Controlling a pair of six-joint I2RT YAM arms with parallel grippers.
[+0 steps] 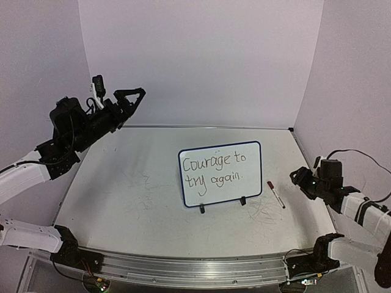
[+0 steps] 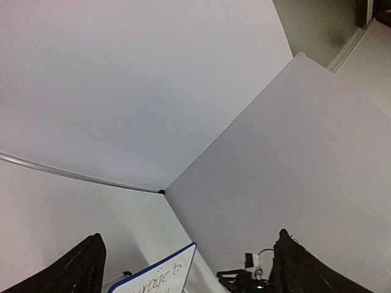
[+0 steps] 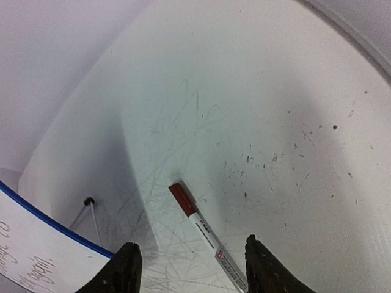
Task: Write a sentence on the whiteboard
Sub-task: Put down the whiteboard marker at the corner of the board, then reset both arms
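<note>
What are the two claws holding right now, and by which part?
Nothing. The left gripper and the right gripper both stand open and empty; the marker lies loose on the table beside the whiteboard.

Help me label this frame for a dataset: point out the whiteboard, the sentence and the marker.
whiteboard (image 1: 226,191), top view, blank area under the writing.
sentence (image 1: 211,163), top view, the word Courage.
marker (image 1: 276,195), top view, mid-barrel.
</note>
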